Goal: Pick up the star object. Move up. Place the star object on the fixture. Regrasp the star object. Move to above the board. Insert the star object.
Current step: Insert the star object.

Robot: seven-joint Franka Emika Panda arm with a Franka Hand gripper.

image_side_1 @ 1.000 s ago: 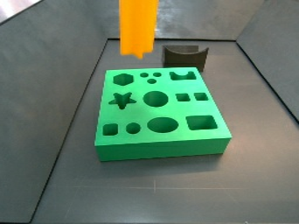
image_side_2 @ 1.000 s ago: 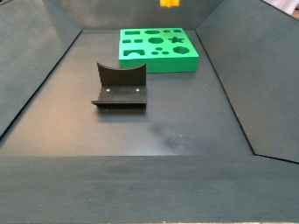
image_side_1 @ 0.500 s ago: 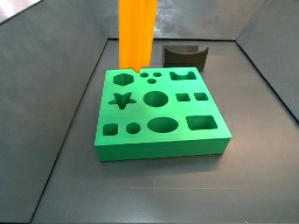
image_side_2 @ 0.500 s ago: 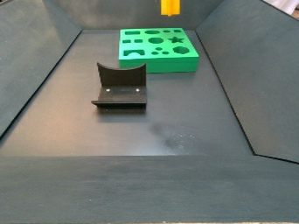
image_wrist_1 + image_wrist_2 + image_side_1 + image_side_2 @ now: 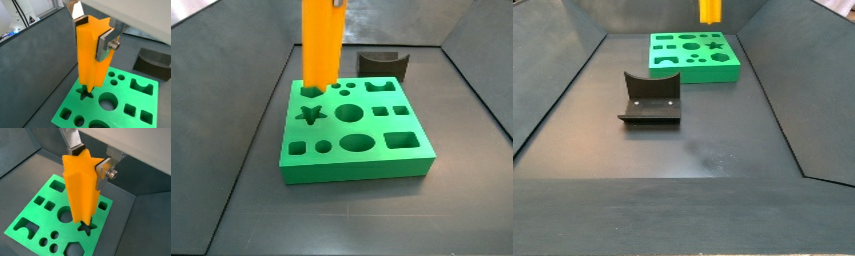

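Note:
The star object [image 5: 92, 60] is an orange-yellow ridged bar that hangs upright with its star-shaped top end between the fingers. My gripper [image 5: 92, 35] is shut on its upper part, one silver finger on each side, as both wrist views show [image 5: 90, 162]. The bar's lower end hovers just above the star hole [image 5: 85, 227] of the green board [image 5: 40, 218], apart from it. In both side views only the bar [image 5: 321, 45] [image 5: 710, 10], and in one of them a fingertip, shows above the board [image 5: 358, 170]; the rest of the gripper is cut off by the frame's upper edge.
The dark fixture [image 5: 649, 100] stands on the floor apart from the board [image 5: 700, 76], and shows behind the board [image 5: 382, 65] in a side view. Dark walls close in the floor on all sides. The board [image 5: 67, 111] has several other shaped holes.
The star object has come down toward the board, held upright the whole time, and has shifted slightly sideways toward the star hole. Board and fixture have not moved.

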